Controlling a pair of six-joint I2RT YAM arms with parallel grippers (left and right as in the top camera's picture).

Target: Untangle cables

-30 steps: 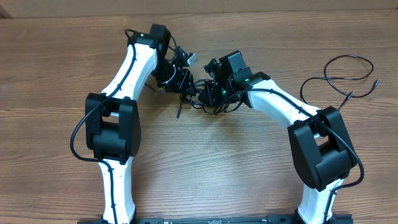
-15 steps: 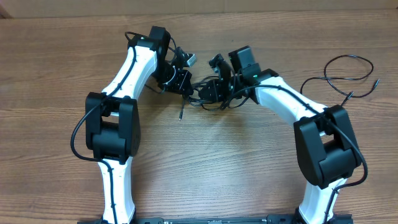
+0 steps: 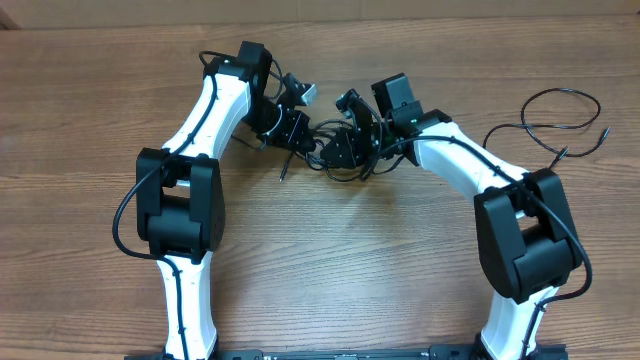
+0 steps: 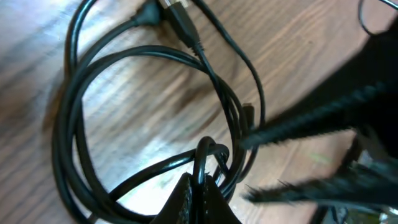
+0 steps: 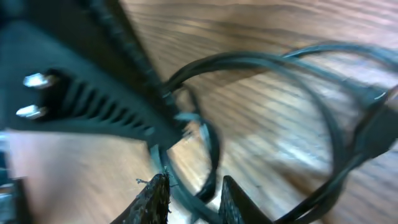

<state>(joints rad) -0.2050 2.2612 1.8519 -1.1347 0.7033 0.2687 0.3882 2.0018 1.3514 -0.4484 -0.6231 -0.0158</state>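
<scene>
From above, a tangle of thin black cables (image 3: 345,160) lies on the brown wooden bench (image 3: 330,260), between the two white-and-black arms. The left gripper (image 3: 300,135) sits just left of the tangle and the right gripper (image 3: 340,150) is right over it, so the two nearly meet. Well to the right of the tangle lies a separate thin black looped cord (image 3: 563,152) with small plugs at its ends, apart from both arms.

At the left wrist, the left gripper (image 4: 200,198) is clenched on a small bight of the black cables (image 4: 74,124). From that pinch the strands sweep out in wide doubled loops across the wood. A dark plug (image 4: 180,18) lies at the far edge of the tangle. On the right, the other gripper shows only as a blurred black shape.

At the right wrist the picture is blurred. The right gripper (image 5: 193,199) has its serrated fingers (image 5: 154,199) parted, and one strand of the tangle runs down between them, not pinched. More loops (image 5: 249,59) arc beyond, and the left gripper's ribbed black body (image 5: 81,81) is close against the tangle.
</scene>
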